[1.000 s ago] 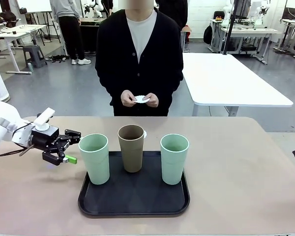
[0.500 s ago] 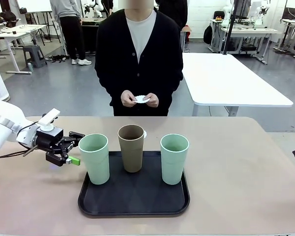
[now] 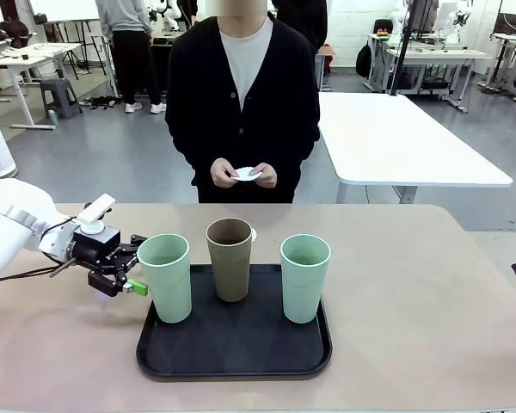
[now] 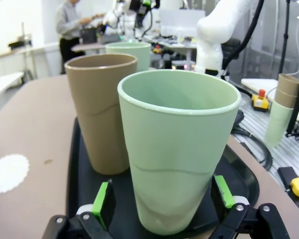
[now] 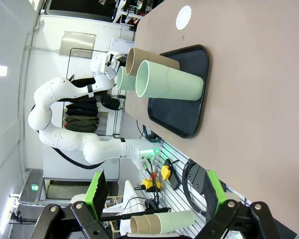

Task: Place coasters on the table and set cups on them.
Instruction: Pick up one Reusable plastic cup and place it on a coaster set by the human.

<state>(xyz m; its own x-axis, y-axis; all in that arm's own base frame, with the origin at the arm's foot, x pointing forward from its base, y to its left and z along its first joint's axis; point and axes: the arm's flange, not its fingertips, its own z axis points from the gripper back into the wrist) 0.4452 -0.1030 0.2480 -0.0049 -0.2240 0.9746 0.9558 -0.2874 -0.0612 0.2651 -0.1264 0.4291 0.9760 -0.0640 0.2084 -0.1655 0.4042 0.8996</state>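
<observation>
The nearest mint cup (image 4: 179, 149), likely light, stiff and a bit slick, stood on the black tray (image 4: 72, 164) just ahead of my left gripper (image 4: 162, 195), whose jaws gaped empty, lined up on its lower wall, the sensible grasp.

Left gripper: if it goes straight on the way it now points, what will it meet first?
The nearest mint green cup on the black tray, centred before the open left gripper; probably very close.
</observation>
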